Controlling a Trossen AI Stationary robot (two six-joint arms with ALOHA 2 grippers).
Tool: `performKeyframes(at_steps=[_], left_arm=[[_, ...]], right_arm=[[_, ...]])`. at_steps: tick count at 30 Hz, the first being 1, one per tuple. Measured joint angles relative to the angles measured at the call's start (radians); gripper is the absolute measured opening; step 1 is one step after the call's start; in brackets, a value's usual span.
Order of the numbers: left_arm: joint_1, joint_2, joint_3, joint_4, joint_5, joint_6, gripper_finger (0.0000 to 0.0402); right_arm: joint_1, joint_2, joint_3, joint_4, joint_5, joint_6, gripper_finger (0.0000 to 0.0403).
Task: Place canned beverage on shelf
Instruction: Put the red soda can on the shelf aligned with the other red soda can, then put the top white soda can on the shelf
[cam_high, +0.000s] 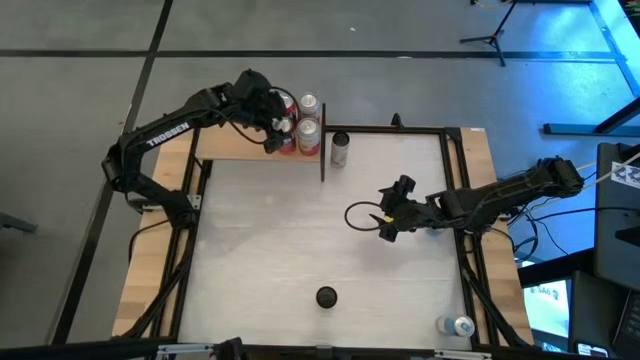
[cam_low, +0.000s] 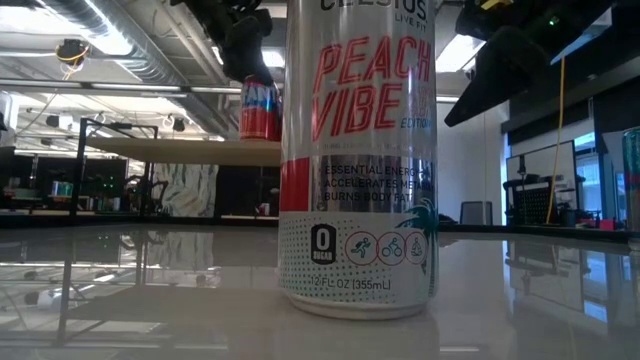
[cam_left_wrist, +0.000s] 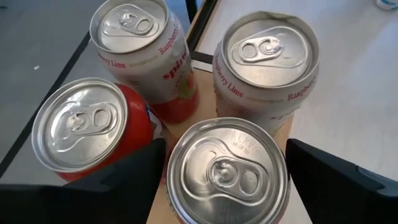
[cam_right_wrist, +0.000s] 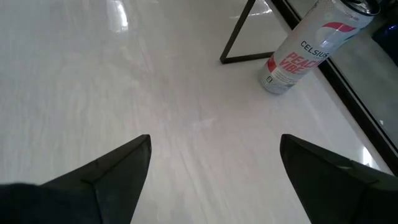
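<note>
The shelf (cam_high: 235, 148), a light-tan board on a black frame, stands at the table's far left; it also shows in the low view (cam_low: 170, 150). Three cans stand on it: two white Raspberry Lime ones (cam_left_wrist: 140, 46) (cam_left_wrist: 267, 62) and a red one (cam_left_wrist: 81, 127). My left gripper (cam_high: 278, 122) is above the shelf, shut on a fourth can (cam_left_wrist: 227, 171). A Celsius Peach Vibe can (cam_right_wrist: 298, 53) stands upright on the table by the shelf's black frame. My right gripper (cam_high: 388, 222) is open and empty over the table's right middle. My left gripper has the can's two opposite sides, just under its top rim (cam_left_wrist: 174, 155), between its two fingers (cam_left_wrist: 124, 177), which come from above, pointing down. The can is upright. In the low view the red can (cam_low: 259, 108) under the gripper has its bottom at the shelf board.
A Celsius Peach Vibe can (cam_low: 358, 160) stands close in front of the low view and hides much of the table. A small dark round thing (cam_high: 327, 296) sits near the table's near edge. One more can (cam_high: 461, 325) stands at the near right corner. A black cable loop (cam_high: 360, 215) lies by my right gripper.
</note>
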Motion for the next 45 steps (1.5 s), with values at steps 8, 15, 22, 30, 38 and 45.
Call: performKeyframes(at_steps=[8, 15, 22, 30, 38, 45], left_arm=[[0.0, 0.0, 0.0, -0.003, -0.002, 0.0, 0.0353], [-0.001, -0.001, 0.034, -0.015, -0.082, -0.013, 0.039], [-0.033, -0.002, 0.182, -0.079, -0.08, -0.057, 0.0392], [-0.156, -0.012, 0.23, -0.169, -0.091, -0.137, 0.0392], [-0.355, -0.128, -0.061, -0.066, -0.14, -0.226, 0.0392], [-0.588, -0.286, -0.457, 0.242, -0.327, -0.374, 0.0392]], right_arm=[[0.0, 0.0, 0.0, 0.0, 0.0, 0.0, 0.0356], [0.0, 0.0, 0.0, 0.0, 0.0, 0.0, 0.0356], [0.0, 0.0, 0.0, 0.003, -0.031, 0.001, 0.0356], [0.0, 0.0, 0.0, 0.075, -0.048, -0.008, 0.0356], [-0.11, 0.0, 0.0, 0.087, 0.05, -0.096, 0.0356], [-0.35, 0.001, 0.0, 0.262, -0.183, -0.287, 0.0356]])
